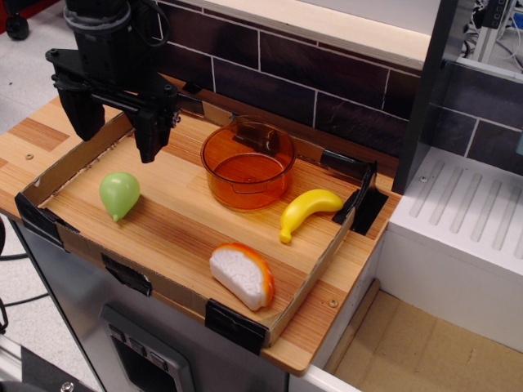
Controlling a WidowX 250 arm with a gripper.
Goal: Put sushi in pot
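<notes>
Overhead-oblique view, the only one I have. The wooden counter [176, 233] carries a low cardboard wall [315, 282] taped at its corners with black tape [235, 325]; all the loose things lie inside that wall.

The sushi [243, 273] lies at about 5 o'clock from the middle of the enclosed area, just beside the near cardboard edge. I see its white rice block facing me and the orange strip along its far and right side. Nothing touches it.

The pot [248, 166] stands upright at about 1 o'clock from the middle, near the rear wall. It is translucent orange, its mouth open upward, and I see nothing inside it. It stands well apart from the sushi.

A banana [309, 210] lies at 4 o'clock from the pot, close to it, though I cannot tell whether they touch. It lies at 1 o'clock from the sushi. A green pear-shaped fruit [119, 194] lies at 9 o'clock from the middle, near the left wall.

The end effector [118, 131] hangs above the 10 o'clock corner, over the green fruit's far side. Its two black fingers [154, 131] stand apart with nothing between them. It is well apart from the sushi and from the pot.

Behind the counter runs a dark tiled wall [327, 90].
</notes>
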